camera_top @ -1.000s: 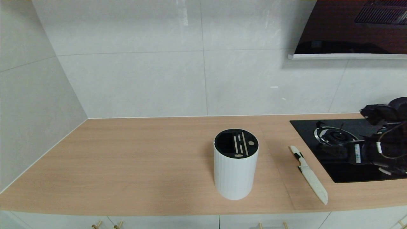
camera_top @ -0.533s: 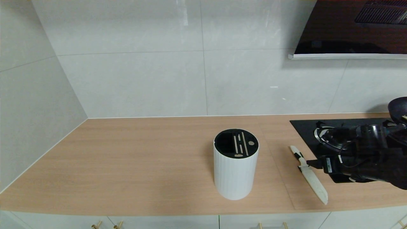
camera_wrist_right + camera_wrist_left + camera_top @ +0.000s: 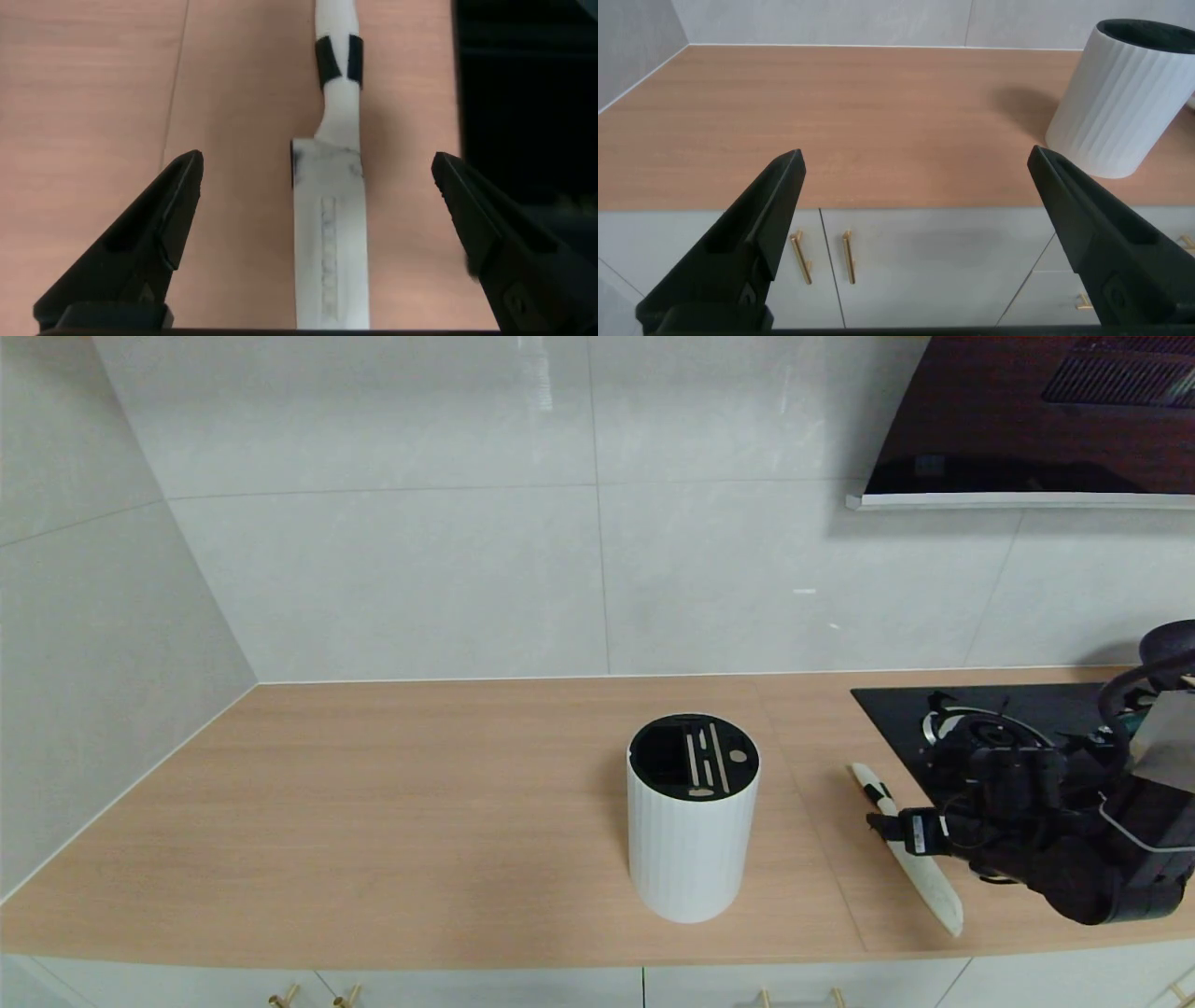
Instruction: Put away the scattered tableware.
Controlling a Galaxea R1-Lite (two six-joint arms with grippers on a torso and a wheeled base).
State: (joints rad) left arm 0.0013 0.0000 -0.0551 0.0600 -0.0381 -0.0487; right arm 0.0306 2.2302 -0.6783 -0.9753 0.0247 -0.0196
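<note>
Now the right gripper (image 3: 316, 173) has swung over the knife (image 3: 920, 877), jaws spread.

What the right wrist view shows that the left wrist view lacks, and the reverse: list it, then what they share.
Right wrist view, not left: the white knife lying flat on the wood, a black band on its handle, the black hob beside it, and the right end effector open, its fingers either side of the blade, apart from it.
Left wrist view, not right: the white ribbed holder standing upright, cabinet doors with gold handles below the counter edge, the tiled wall, and the left end effector open and empty.
Both: the wooden countertop.
</note>
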